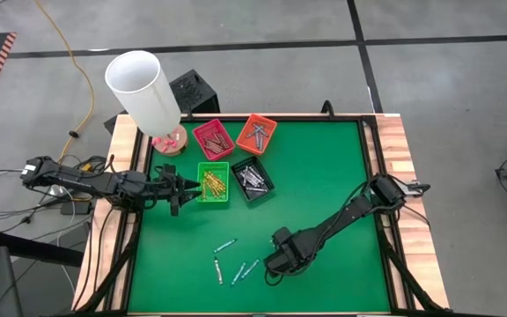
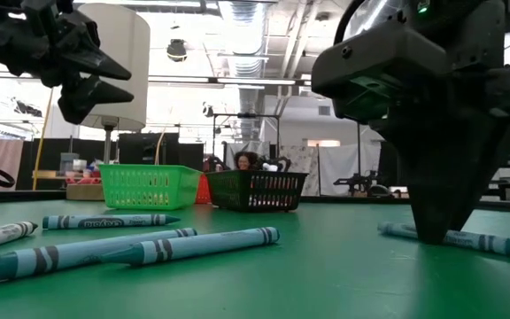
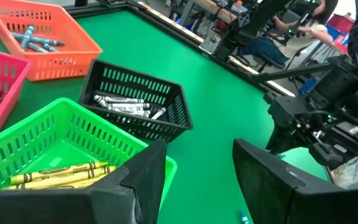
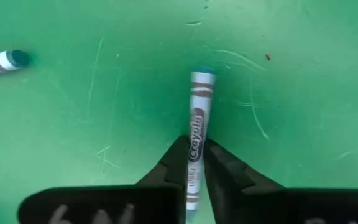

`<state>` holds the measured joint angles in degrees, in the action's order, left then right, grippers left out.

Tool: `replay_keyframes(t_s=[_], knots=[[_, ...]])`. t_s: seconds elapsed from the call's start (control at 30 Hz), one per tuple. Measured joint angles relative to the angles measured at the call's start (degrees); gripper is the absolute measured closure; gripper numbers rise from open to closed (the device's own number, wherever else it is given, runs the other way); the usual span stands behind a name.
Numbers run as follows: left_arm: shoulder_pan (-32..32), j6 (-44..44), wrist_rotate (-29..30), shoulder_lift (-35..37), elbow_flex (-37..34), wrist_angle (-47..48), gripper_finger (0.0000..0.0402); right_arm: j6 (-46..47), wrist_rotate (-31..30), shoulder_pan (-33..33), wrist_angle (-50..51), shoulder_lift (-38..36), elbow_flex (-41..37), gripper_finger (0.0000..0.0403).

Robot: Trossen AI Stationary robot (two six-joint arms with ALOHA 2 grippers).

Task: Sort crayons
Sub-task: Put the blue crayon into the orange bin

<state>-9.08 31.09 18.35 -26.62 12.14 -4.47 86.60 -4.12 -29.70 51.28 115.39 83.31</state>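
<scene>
I have the right pincer [image 4: 194,163] down on the green surface [image 1: 324,176], fingers pinched on a blue crayon [image 4: 196,134] lying flat, long axis running straight out between them. Left pincer [image 3: 197,168] gapes, empty, beside the green tray [image 1: 213,185].

The tabletop [image 1: 324,185] is a green mat with a dark border and wooden edges. Four small trays sit near its far edge: a red tray [image 1: 213,139] and an orange tray [image 1: 256,133] behind, a green tray [image 1: 213,183] and a black tray [image 1: 252,180] in front of them. A white cylinder [image 1: 143,90] stands at the far left corner. Several light blue crayons [image 1: 225,245] lie loose on the mat nearer the front.
</scene>
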Motion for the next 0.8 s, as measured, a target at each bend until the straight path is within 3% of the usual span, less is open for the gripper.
replay_keyframes(t_s=[0.3, 0.6, 0.8], knots=[[0.00, 0.82, 0.09, 0.00, 0.00, 0.27, 0.0226, -5.44, -1.12, 1.25, -0.73, -0.06, 0.09, 0.0397], [0.00, 1.57, 0.13, 0.01, 0.00, 1.06, 0.0226, -12.75, -3.75, 3.93, 3.20, 0.18, 4.81, 0.0400], [0.00, 2.50, 0.33, -0.02, 0.00, 1.26, 0.0226, -22.71, -3.92, 6.77, 8.39, 0.13, 10.70, 0.0401]])
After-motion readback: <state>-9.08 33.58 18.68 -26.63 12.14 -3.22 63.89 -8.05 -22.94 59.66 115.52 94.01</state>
